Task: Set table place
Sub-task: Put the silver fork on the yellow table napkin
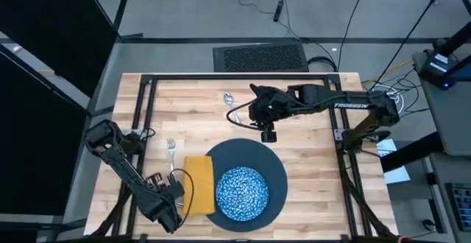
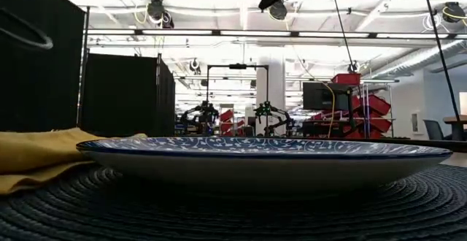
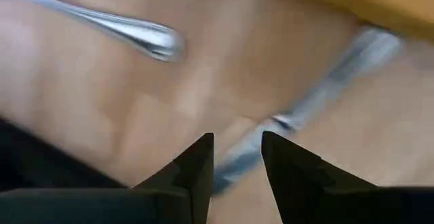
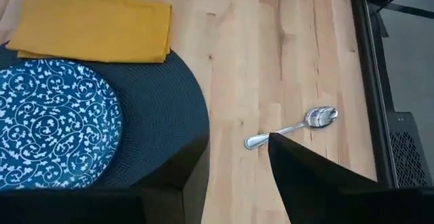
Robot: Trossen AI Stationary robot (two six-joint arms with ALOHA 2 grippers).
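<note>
Woven dark placemat (image 1: 274,171) carried the patterned blue plate (image 1: 241,191), napkin (image 1: 199,184) beside it. Left gripper (image 3: 237,157) hung released over a knife (image 3: 325,91); right gripper (image 4: 239,157), released, hovered above the spoon (image 4: 293,126).

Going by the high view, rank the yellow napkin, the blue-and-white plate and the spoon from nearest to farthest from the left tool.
1. Yellow napkin, right beside the left tool.
2. Blue-and-white plate, on the dark placemat just past the napkin.
3. Spoon, far beyond the plate.
</note>
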